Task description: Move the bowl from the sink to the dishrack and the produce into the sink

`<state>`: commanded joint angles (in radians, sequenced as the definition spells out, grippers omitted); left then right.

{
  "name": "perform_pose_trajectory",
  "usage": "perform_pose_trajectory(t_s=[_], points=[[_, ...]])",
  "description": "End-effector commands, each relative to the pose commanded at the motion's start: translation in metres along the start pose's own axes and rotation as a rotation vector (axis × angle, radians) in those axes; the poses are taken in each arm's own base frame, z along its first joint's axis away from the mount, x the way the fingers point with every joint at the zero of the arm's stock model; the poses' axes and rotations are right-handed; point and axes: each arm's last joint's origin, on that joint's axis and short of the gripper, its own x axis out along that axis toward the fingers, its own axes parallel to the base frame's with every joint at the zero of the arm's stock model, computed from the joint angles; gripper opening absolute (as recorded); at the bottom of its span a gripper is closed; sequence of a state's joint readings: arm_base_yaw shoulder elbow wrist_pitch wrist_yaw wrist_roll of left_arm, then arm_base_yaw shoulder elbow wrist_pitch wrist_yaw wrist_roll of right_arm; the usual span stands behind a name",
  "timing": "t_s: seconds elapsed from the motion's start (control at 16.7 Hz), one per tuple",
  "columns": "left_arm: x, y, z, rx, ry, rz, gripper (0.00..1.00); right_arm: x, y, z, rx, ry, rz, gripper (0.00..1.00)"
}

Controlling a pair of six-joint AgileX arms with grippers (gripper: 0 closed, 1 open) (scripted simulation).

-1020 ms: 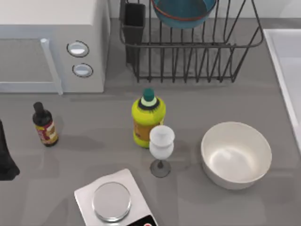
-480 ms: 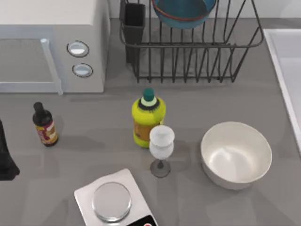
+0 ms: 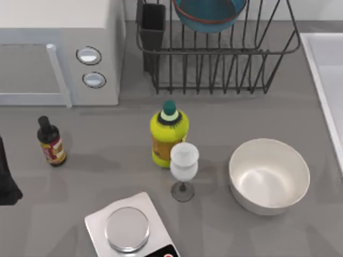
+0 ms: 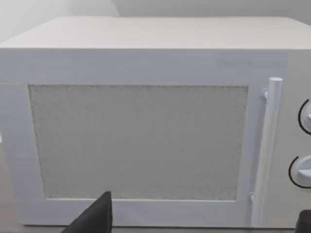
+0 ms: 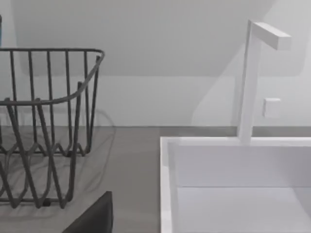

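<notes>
Bowl (image 3: 209, 13) first: in the top view the blue bowl sits in the dishrack (image 3: 225, 64) at 12 o'clock. That part looks done. The sink (image 3: 324, 80) is at 2 o'clock, on the right edge. A white bowl (image 3: 269, 176) sits at 4 o'clock. A yellow bottle (image 3: 169, 134) and a glass (image 3: 184, 168) stand in the middle. The left arm (image 3: 6, 184) waits at 9 o'clock.

In the left wrist view, the left gripper (image 4: 201, 225) faces the microwave (image 4: 146, 121). Its two fingers are far apart and hold nothing.

In the right wrist view, the right gripper (image 5: 95, 218) looks at the sink and the rack. I cannot tell if it is open or closed.

I think the produce is the next job. Grab it gently, lift it high over the sink rim, then let go low inside.
</notes>
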<state>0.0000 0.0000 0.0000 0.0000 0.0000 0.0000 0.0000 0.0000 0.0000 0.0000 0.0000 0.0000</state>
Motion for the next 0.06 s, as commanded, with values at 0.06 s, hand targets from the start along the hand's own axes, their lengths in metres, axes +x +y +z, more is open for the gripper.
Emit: perform_pose_trajectory(t_s=[0.06], points=[[0.0, 0.0, 0.0, 0.0, 0.0, 0.0, 1.0, 0.0, 0.0, 0.0, 0.0, 0.0, 0.0, 1.0]])
